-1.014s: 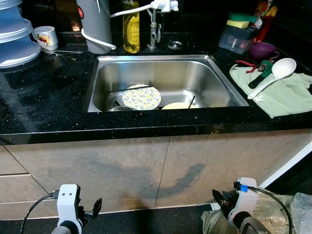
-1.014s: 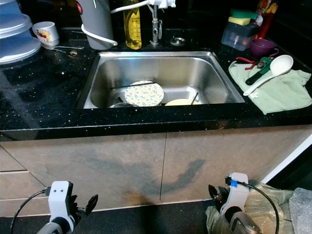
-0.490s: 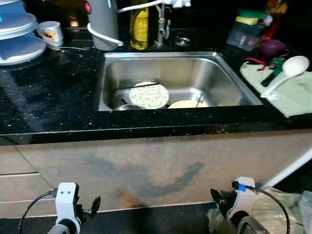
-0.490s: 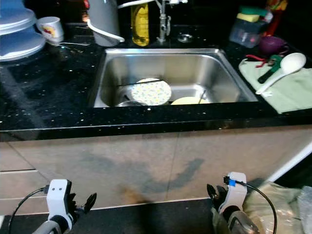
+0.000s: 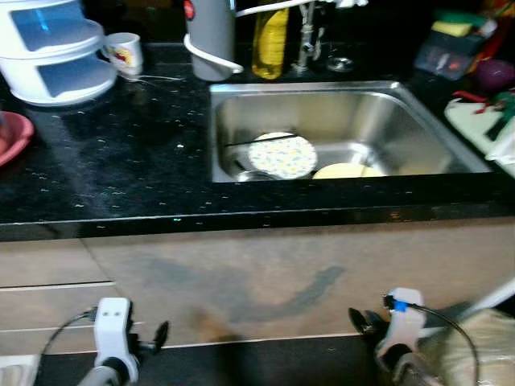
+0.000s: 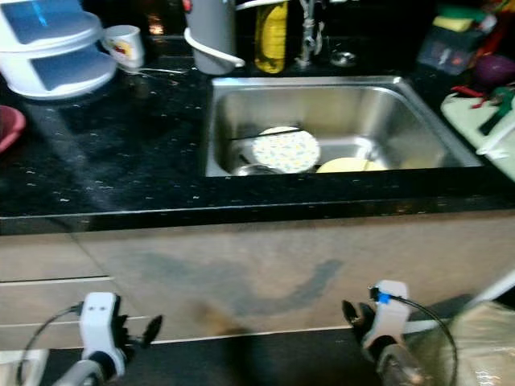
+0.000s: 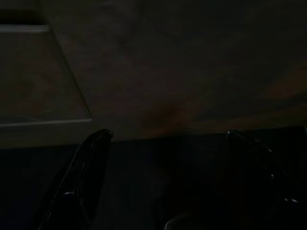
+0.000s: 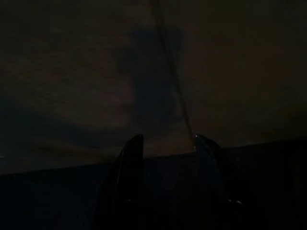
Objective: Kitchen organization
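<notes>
Down low, both arms hang idle in front of the beige cabinet doors (image 5: 265,273). The left gripper (image 7: 165,143) has its two black fingers spread wide, with nothing between them; its wrist view is dark, and past the fingers only the cabinet front and the dark floor can be made out. The right gripper (image 8: 165,143) has its fingers parted by a narrow gap, also empty and touching nothing, pointed at the seam between two cabinet doors.

Above them, the speckled black stone countertop (image 5: 121,169) holds a stainless steel sink (image 5: 402,100). Inside the basin a round plate with a yellow flower pattern (image 5: 282,156) leans tilted against the left part of the bottom, with a plain pale yellow plate (image 5: 344,170) just beside it to the right. Behind the sink stand a grey jug (image 5: 211,36) and a bottle of yellow liquid (image 5: 270,40). Left of the sink sit a white stacked container with blue panels (image 5: 56,52), a white printed mug (image 5: 124,53) and the edge of a red dish (image 5: 12,137).
</notes>
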Motion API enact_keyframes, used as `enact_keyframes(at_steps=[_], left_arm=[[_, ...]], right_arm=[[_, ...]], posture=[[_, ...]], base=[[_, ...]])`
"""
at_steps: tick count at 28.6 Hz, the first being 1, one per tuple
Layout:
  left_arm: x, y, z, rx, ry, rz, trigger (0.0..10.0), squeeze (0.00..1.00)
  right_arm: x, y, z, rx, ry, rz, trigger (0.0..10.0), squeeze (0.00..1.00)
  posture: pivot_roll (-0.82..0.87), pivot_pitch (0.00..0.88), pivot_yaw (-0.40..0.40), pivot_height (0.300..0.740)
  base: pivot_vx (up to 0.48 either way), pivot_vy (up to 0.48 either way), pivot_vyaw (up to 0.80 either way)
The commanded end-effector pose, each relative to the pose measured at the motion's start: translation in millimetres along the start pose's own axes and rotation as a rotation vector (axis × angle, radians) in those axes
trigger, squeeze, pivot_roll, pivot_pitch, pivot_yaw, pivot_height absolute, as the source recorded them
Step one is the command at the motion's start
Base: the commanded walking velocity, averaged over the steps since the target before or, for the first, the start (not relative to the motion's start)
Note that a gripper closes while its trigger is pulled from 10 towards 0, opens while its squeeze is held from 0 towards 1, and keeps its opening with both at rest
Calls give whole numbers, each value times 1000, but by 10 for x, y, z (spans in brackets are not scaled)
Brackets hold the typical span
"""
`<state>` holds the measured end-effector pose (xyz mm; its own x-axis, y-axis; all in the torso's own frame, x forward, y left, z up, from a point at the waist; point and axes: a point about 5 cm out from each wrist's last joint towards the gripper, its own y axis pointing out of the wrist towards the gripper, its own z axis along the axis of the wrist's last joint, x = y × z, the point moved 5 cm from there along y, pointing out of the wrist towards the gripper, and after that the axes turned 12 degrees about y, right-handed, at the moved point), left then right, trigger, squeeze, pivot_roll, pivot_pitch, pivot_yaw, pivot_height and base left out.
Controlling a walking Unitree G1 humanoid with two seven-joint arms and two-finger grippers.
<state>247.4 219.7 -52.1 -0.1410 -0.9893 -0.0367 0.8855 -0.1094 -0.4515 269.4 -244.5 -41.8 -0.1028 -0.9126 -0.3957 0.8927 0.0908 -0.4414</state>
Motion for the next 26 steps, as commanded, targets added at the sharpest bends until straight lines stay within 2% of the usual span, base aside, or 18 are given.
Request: enact_keyframes(at_steps=[1,15,24,26], left_arm=[[-11,-32,-91,-32,14,-5,10000,0],[-9,-40,-137,-42,14,-8,10000,0],[-2,-41,-144,-39,28,-14,10000,0],[2,-40,-147,-40,36,-18,10000,0]], right_arm=[[22,-16,-37,-13,2,-9,10000,0],[32,-27,-58,-18,2,-10,10000,0],[36,-30,-55,-16,2,-11,10000,0],[35,-29,-53,-15,2,-11,10000,0]], posture=[[28,68,-41,740],[29,54,-42,740],[28,60,-42,740],[27,65,-40,740]], base=[[0,0,0],[0,278,0],[0,0,0],[0,-480,0]])
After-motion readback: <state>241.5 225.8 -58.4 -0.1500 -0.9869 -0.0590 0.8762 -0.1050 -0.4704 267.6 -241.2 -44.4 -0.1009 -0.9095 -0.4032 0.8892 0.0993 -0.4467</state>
